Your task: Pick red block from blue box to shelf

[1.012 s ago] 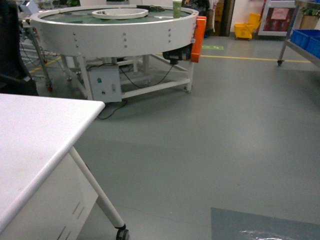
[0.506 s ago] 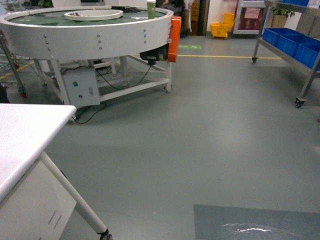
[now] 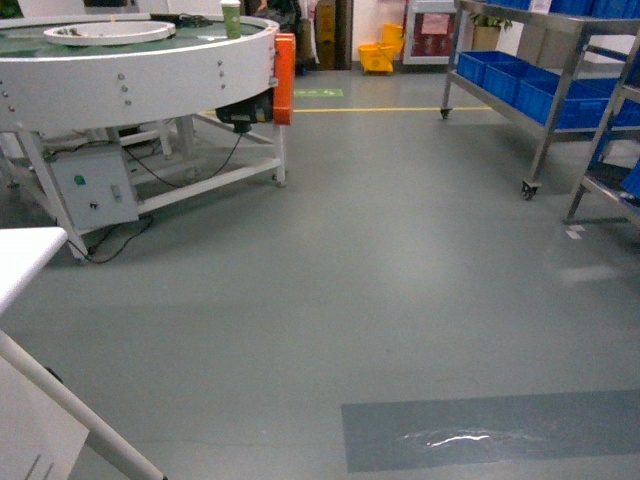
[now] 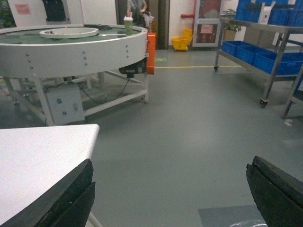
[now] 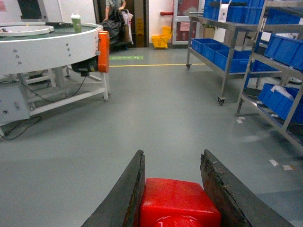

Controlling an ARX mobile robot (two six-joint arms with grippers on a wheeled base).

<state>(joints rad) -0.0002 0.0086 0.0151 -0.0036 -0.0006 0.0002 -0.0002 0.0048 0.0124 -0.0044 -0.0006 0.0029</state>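
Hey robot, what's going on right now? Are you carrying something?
Right gripper shut on the red block. Left gripper open, empty. Shelf ahead to the right, open floor between, nothing in the way.

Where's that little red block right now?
Only the right wrist view shows it: the red block sits clamped between the right gripper fingers, above the grey floor, shelf ahead right.

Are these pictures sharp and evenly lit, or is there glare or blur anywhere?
Head view: slightly soft all over, with a bright streak of glare on the darker floor patch. Left wrist view: the left gripper fingers at the bottom corners are dark, close and blurred. Right wrist view: the red block in the right gripper is glossy and a little out of focus; the shelf looks sharper.
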